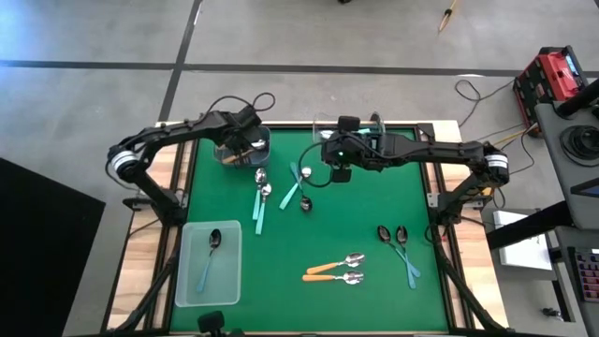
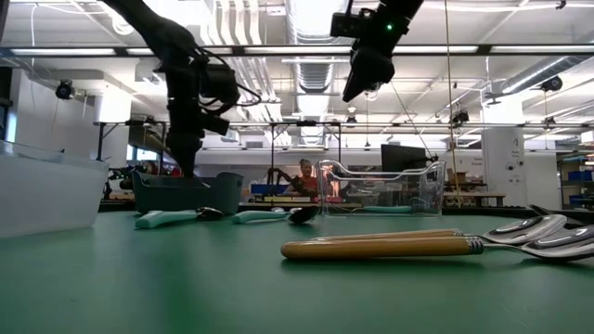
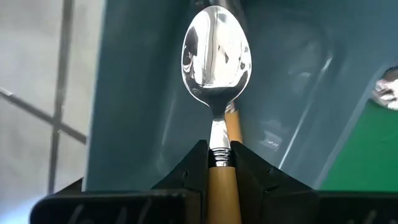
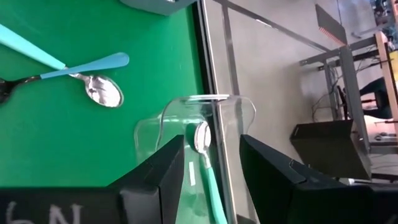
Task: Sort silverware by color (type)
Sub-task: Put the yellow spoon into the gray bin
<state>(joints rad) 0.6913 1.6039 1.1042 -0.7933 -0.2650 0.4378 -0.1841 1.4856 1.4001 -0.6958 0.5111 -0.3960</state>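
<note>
My left gripper [image 1: 247,140] is shut on an orange-handled spoon [image 3: 216,56] over the dark grey bin [image 1: 241,150] at the far left. My right gripper [image 4: 212,140] hangs open, high above the clear container [image 4: 186,124] at the far middle; a teal-handled spoon [image 4: 200,138] lies in it, seen between the fingers, untouched. On the green mat lie teal-handled spoons [image 1: 260,201], two orange-handled spoons [image 1: 334,271] and two dark spoons with light-blue handles [image 1: 401,248]. My left gripper pinches the spoon's orange handle at its bowl end [image 3: 220,171], just behind the ribbed silver collar, between its two fingers. The fingers slant steeply down from above and stand across the spoon. The spoon is lifted clear, its bowl [image 3: 216,56] pointing sideways over the bin.
A pale plastic tray [image 1: 187,281] at the near left holds one light-blue-handled spoon [image 1: 211,255]. Two more spoons cross near the mat's middle [image 1: 298,187]. Beyond the table's far edge are metal frame bars and cables.
</note>
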